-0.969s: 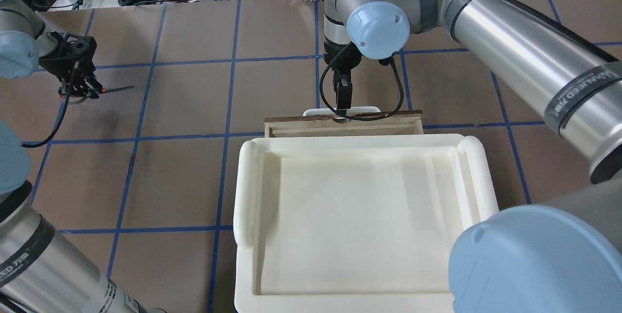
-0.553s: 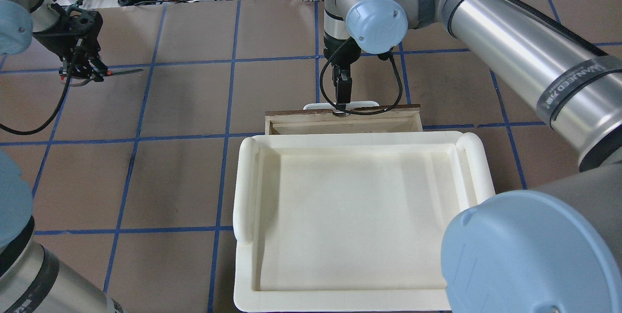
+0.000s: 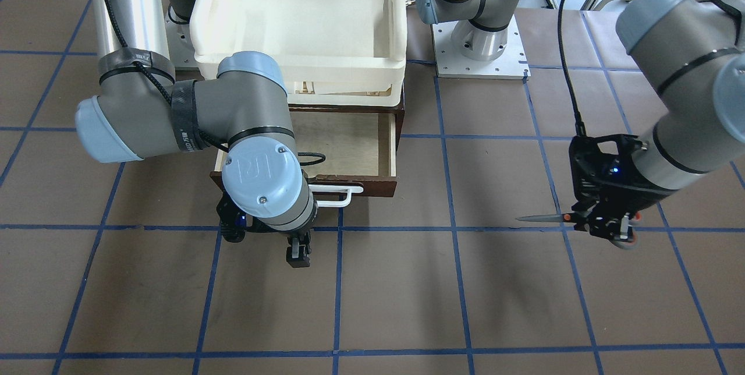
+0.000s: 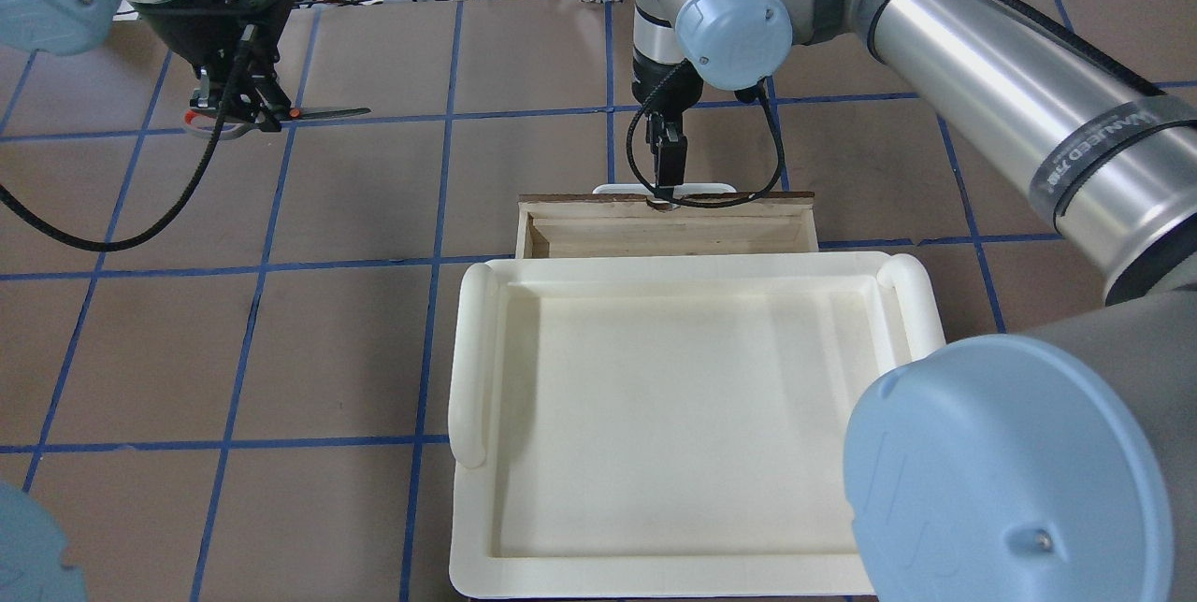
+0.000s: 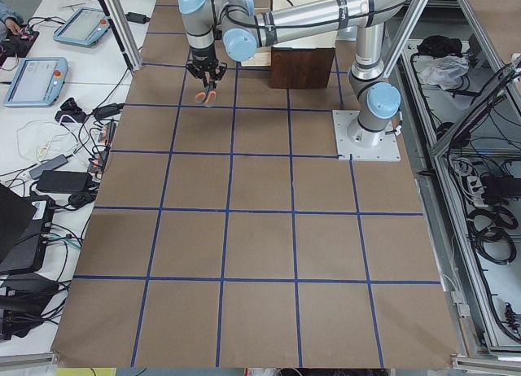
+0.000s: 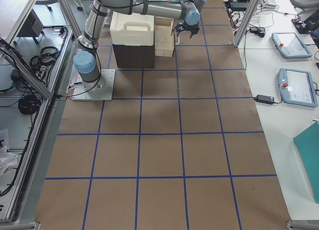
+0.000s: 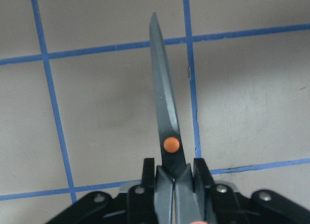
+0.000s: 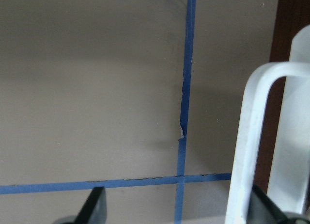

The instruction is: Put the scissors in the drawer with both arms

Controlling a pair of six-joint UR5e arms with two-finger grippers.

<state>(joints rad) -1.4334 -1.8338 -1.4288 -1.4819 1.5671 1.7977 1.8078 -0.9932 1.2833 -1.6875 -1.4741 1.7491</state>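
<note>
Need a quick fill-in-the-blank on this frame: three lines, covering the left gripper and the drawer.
1. The left gripper is shut on the ___.
2. The drawer under the white tray stands ___.
3. The bar handle on the drawer's front is ___ in colour.
Missing words: scissors; open; white.

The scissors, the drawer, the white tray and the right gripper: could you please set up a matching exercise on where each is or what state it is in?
Things:
1 scissors
2 drawer
3 white tray
4 right gripper

States:
A pulled open
B clamped in the left gripper, in the air
C open at the drawer's white handle
D sitting above the drawer

Pairs: 1-B, 2-A, 3-D, 4-C
</note>
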